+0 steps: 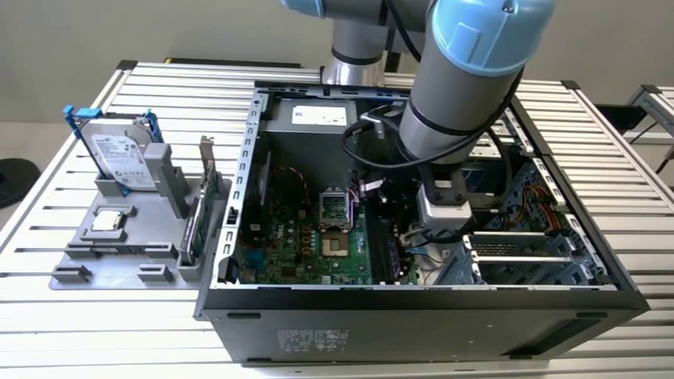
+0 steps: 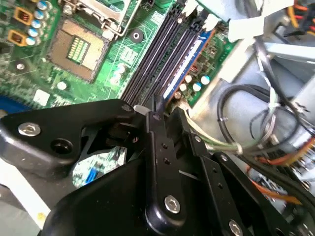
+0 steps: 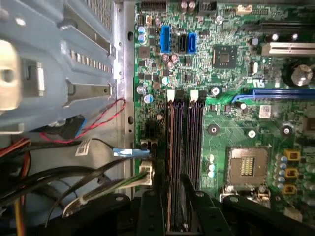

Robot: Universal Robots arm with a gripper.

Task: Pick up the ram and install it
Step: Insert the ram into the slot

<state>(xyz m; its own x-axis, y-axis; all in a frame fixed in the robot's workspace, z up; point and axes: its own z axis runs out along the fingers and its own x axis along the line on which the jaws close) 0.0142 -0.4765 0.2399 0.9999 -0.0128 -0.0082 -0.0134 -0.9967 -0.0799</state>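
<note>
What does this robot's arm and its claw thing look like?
The arm is a thick silver-grey tube with light-blue caps at its joints. Black cables loop beside its lower end. The gripper is matte black, built from flat linked bars joined by silver screws.

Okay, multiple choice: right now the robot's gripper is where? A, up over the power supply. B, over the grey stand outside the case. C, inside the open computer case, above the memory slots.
C: the gripper is down inside the computer case, with the memory slots directly beyond its fingers.
</note>
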